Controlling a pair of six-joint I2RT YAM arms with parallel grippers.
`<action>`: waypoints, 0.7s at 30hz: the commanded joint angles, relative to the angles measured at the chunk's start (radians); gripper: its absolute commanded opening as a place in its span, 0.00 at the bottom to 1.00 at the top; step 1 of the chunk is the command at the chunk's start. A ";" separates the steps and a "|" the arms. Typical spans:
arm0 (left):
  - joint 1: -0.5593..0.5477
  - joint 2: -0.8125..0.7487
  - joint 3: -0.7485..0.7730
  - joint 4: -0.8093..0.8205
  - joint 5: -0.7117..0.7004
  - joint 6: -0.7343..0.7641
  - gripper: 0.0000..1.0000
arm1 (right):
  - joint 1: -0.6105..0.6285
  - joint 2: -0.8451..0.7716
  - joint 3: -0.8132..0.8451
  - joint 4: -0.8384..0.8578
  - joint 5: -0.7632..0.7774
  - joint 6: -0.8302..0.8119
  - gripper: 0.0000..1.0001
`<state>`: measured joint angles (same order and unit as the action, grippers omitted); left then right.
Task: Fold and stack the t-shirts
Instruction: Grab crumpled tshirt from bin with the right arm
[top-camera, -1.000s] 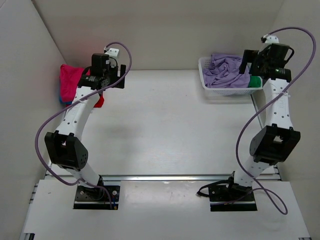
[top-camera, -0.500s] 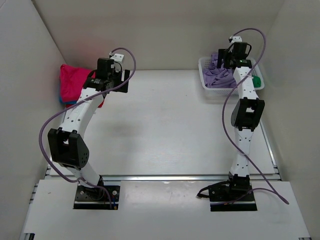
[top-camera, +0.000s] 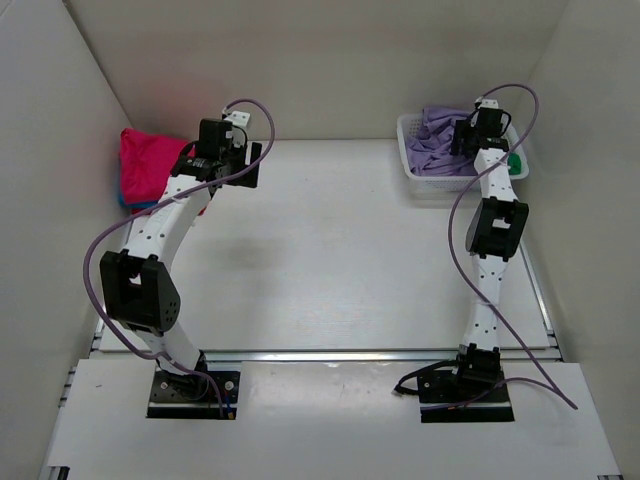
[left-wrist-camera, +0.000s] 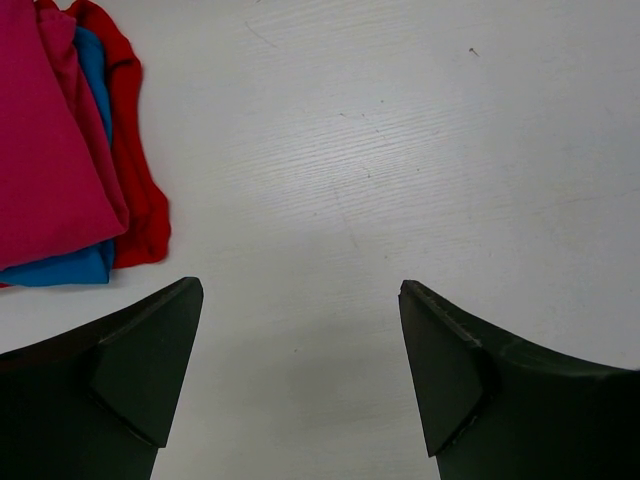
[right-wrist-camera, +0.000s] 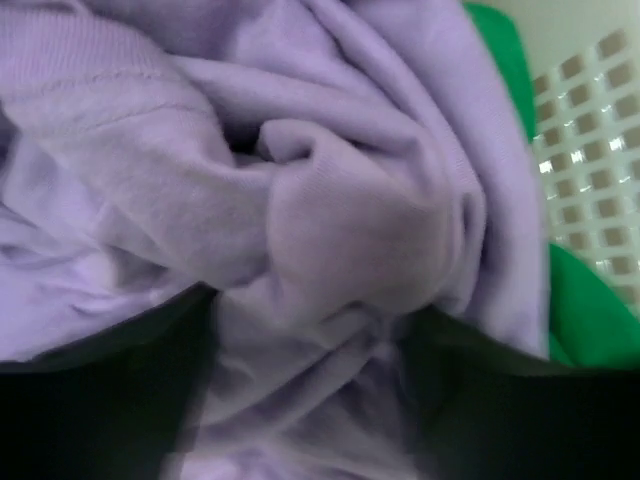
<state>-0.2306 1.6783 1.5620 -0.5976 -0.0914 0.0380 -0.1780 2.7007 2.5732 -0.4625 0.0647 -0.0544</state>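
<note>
A folded stack of t-shirts lies at the far left: magenta pink (top-camera: 145, 160) (left-wrist-camera: 45, 130) on top, blue (left-wrist-camera: 70, 265) under it, red (left-wrist-camera: 140, 200) at the bottom. My left gripper (top-camera: 245, 165) (left-wrist-camera: 300, 290) hovers just right of the stack, open and empty over bare table. A crumpled lilac t-shirt (top-camera: 440, 140) (right-wrist-camera: 330, 200) fills the white basket (top-camera: 440, 183), with a green t-shirt (top-camera: 513, 162) (right-wrist-camera: 580, 300) at its right end. My right gripper (top-camera: 470, 135) (right-wrist-camera: 305, 310) is pressed down into the lilac cloth, jaws apart with a fold bulging between them.
The basket's lattice wall (right-wrist-camera: 590, 150) stands close to the right of my right gripper. White side walls enclose the table on the left, back and right. The table (top-camera: 330, 250) stretches between the stack and the basket.
My right arm swung left over the basket and dropped into the lilac t-shirt. My left arm drifted slightly right, away from the stack.
</note>
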 joint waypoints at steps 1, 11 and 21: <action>-0.012 -0.017 -0.013 0.018 -0.030 -0.001 0.91 | -0.002 0.022 0.033 0.048 -0.006 0.017 0.56; -0.027 -0.022 0.007 0.009 -0.011 -0.020 0.91 | 0.037 -0.140 0.131 -0.007 0.017 -0.028 0.00; 0.002 -0.218 -0.069 0.028 0.163 -0.115 0.90 | 0.219 -0.841 -0.101 -0.041 0.017 -0.088 0.00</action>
<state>-0.2413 1.6218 1.5341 -0.6022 -0.0257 -0.0257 -0.0486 2.2570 2.5149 -0.6357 0.0841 -0.1211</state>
